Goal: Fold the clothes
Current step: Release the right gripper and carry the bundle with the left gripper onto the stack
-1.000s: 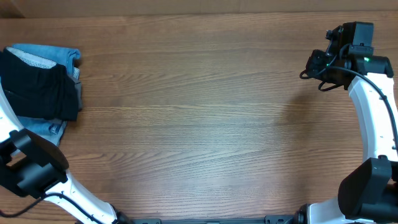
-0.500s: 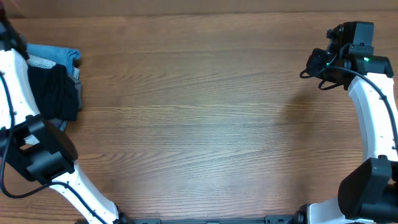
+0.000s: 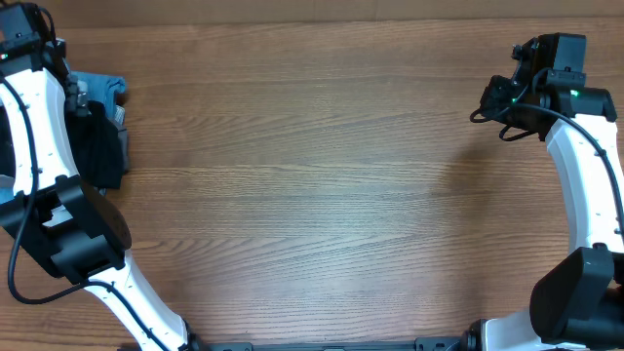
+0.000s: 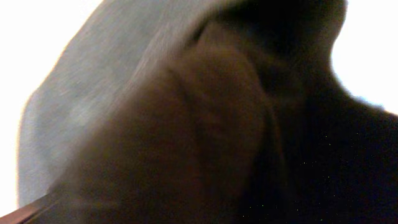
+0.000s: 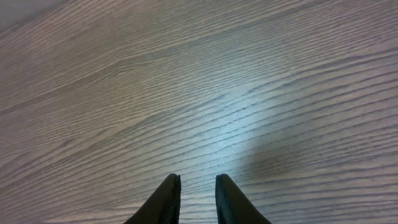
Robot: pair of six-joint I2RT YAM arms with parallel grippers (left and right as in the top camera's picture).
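Wood table (image 3: pixel 312 195), denim stack (image 3: pixel 102 86) at its left edge. Left claw (image 3: pixel 21 27) open above the stack; blurred dark cloth, probably the T-shirt (image 4: pixel 205 137), fills its lens. Limp, light: I'd pinch a shoulder seam. Right claw (image 5: pixel 195 190) far from the stack, slightly parted, empty.

No readable text, label or number anywhere.

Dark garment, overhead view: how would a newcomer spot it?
Go to the left edge of the wooden table, where the white left arm reaches over a small clothes pile. The dark garment lies just right of that arm, next to light-blue denim; it is the pile's only black piece.
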